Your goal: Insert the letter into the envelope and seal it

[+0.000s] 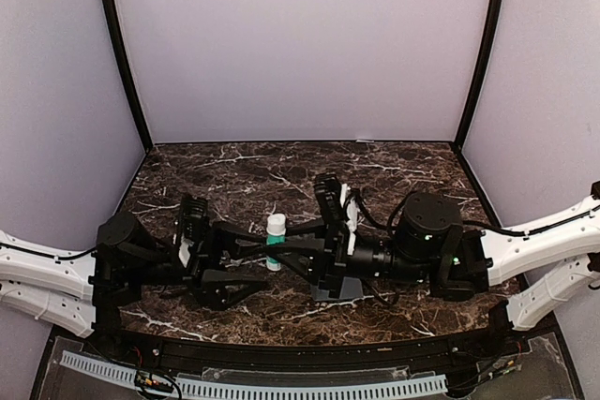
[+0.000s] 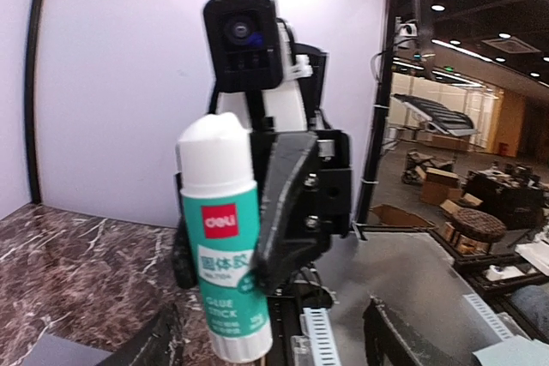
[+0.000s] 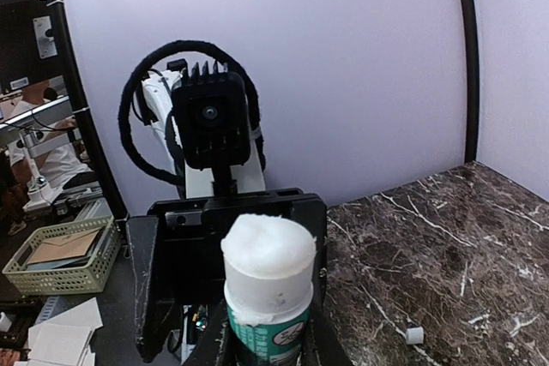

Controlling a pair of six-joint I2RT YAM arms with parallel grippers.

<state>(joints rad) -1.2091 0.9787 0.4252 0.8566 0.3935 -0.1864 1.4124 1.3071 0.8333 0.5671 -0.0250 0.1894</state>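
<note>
1. The right gripper is clamping the glue stick by its body, holding it upright with the white cap still on. The left gripper is standing open, its fingers well apart on either side of the tube.
2. The envelope is lying on the table under the right arm, mostly hidden. The letter is not showing in any view, so sealing may be coming too early.
3. The capped tip is not risking a smear on a finger or on the marble while the arm is turning it down.
4. The smooth tube is likely to be slipping or tilting when pressed on paper.
5. Nothing is pinning the envelope, so a glue stroke may be dragging it.
6. The arms are crowding together, so any retreat is risking a knock.
</note>
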